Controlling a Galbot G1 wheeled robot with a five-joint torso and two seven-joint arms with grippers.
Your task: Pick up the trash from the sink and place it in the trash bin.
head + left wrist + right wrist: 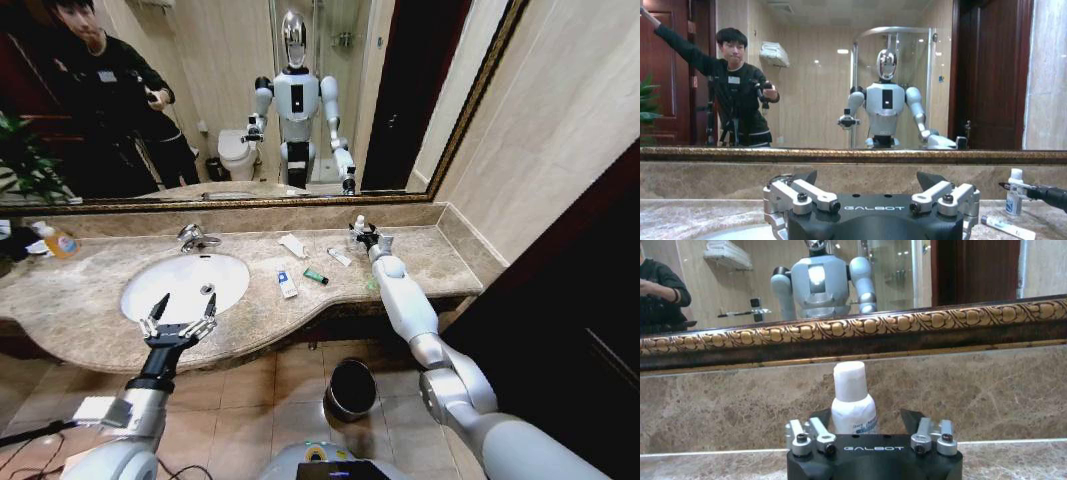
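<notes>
The white oval sink (pixel 230 272) is set in the beige marble counter. My left gripper (pixel 180 314) hangs open over its front rim, nothing between its fingers (pixel 810 192). A tiny white bottle (pixel 359 221) stands upright at the back of the counter. My right gripper (pixel 364 236) is open around the bottle (pixel 853 390), a finger on either side and a gap showing. On the counter right of the sink lie a white sachet (pixel 292 245), a blue-white packet (pixel 287 284), a green stick (pixel 316 276) and a small white packet (pixel 340 257). The round black trash bin (pixel 351 388) stands on the floor below the counter.
A chrome tap (pixel 196 238) rises behind the sink. An orange-labelled soap bottle (pixel 58 241) stands at the far left. A gold-framed mirror (pixel 250 203) runs along the back wall, and a side wall closes the counter's right end. A person shows in the mirror.
</notes>
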